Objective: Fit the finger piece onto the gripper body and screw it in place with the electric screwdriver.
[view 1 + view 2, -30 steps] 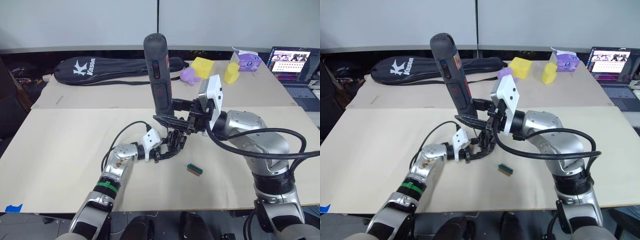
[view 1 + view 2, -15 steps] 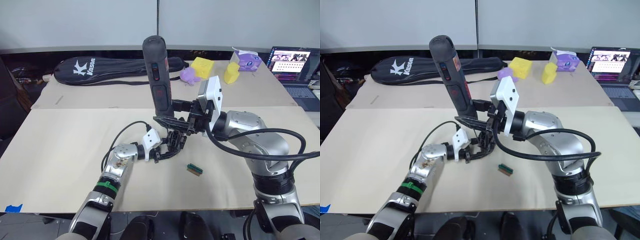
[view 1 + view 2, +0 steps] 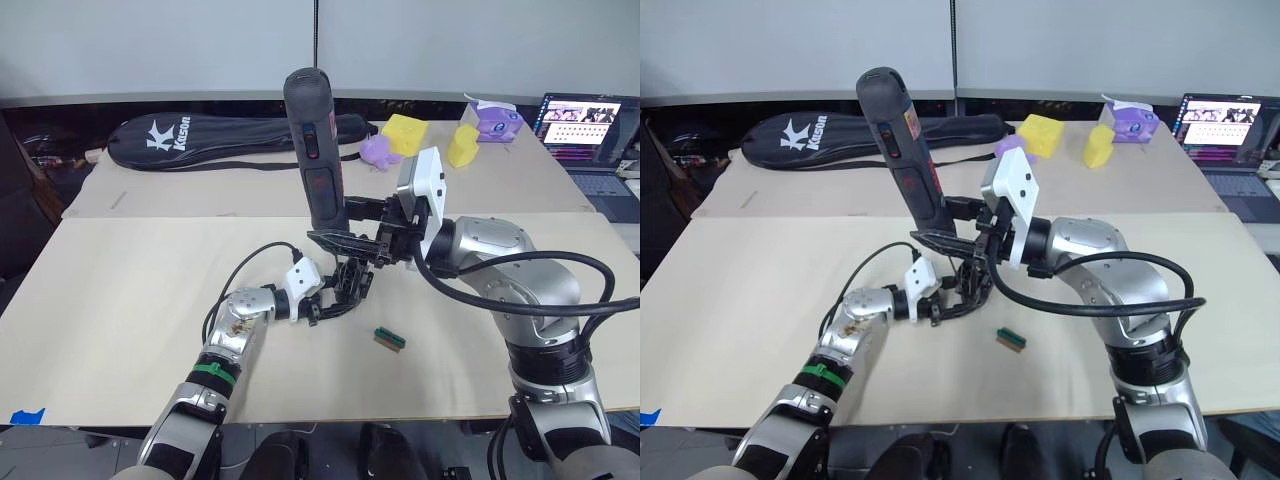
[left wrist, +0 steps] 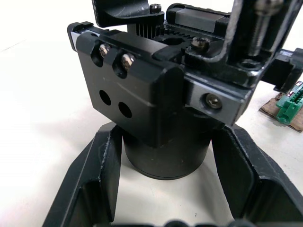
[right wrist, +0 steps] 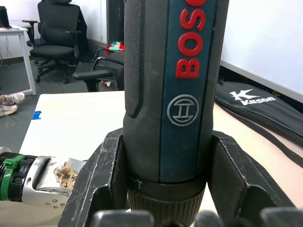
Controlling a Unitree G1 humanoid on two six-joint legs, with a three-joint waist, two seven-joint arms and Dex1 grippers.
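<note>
From the head view, I have the right gripper (image 3: 345, 222) clamped on the electric screwdriver (image 3: 312, 150), upright so its bit points down at the gripper body (image 3: 348, 281). Open table (image 3: 130, 290) surrounds them.

In the left wrist view, my left gripper (image 4: 165, 189) grips the body's round base, steadying it.

Both arms are built from rounded silver metal segments joined by black rings. A green band and a patch of scuffed, worn finish are seen on the silver left forearm (image 3: 232, 335). A thick black cable is looped beside the bulkier silver right arm (image 3: 520, 290), and a thinner black cable is run to the left wrist. Each wrist is capped by a white plastic housing. The black two-fingered left gripper (image 4: 163, 189) and the black two-fingered right gripper (image 5: 165, 189) are formed of broad, angular matte fingers.
</note>
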